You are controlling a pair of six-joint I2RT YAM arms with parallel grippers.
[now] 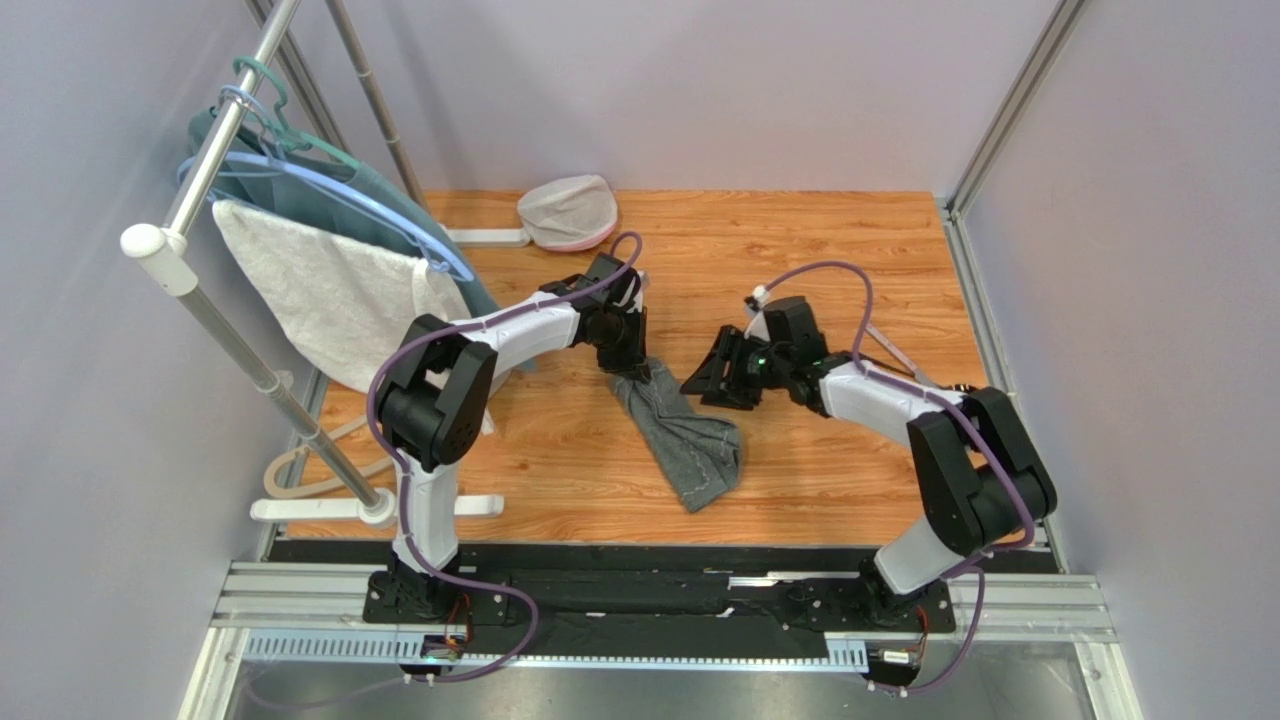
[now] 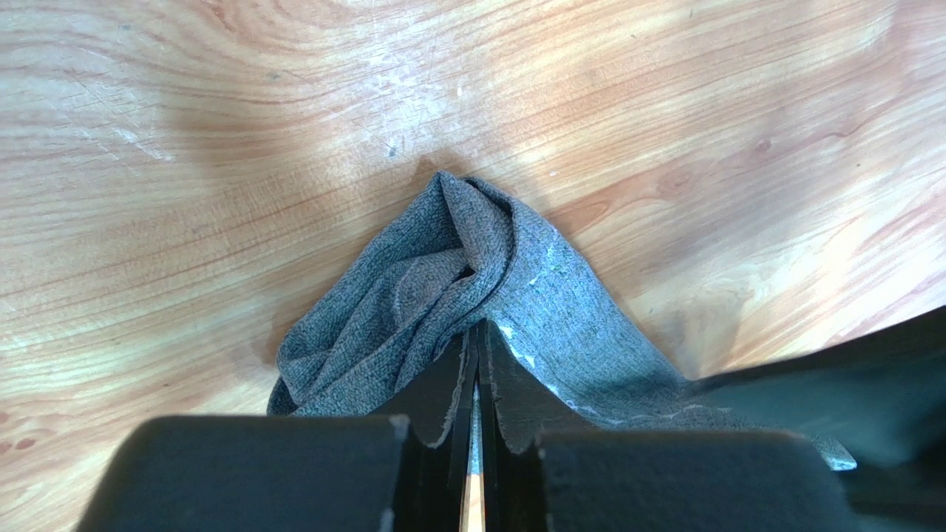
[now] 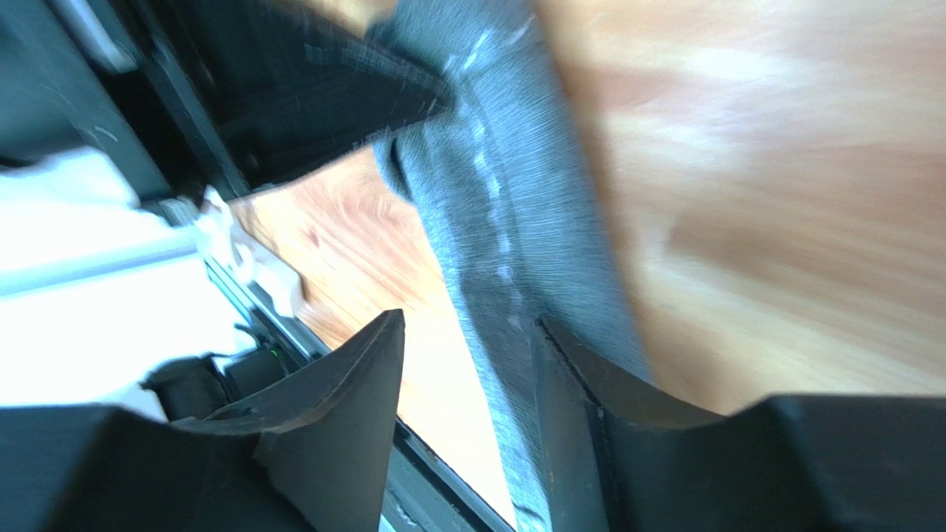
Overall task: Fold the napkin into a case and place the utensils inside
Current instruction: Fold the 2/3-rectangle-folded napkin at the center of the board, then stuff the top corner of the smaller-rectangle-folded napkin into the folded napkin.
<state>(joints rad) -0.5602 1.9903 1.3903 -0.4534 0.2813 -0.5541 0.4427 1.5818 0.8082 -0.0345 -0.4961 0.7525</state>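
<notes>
The dark grey napkin (image 1: 687, 441) lies bunched in a long strip on the wooden table, one end lifted toward my left gripper (image 1: 631, 365). In the left wrist view that gripper (image 2: 480, 335) is shut, with the napkin (image 2: 444, 272) gathered into folds at its fingertips. My right gripper (image 1: 712, 384) hovers just right of the cloth. In the right wrist view it (image 3: 472, 333) stands open, and the napkin (image 3: 494, 211) with its pale stitched line runs along the inner face of the right-hand finger (image 3: 577, 388). The utensils are partly hidden behind my right arm. No finished case shows.
A white textured towel (image 1: 323, 293) and a teal garment (image 1: 394, 203) hang on a metal rack (image 1: 226, 143) at the left. A pale mesh cover (image 1: 568, 210) sits at the table's far edge. Grey walls close in both sides.
</notes>
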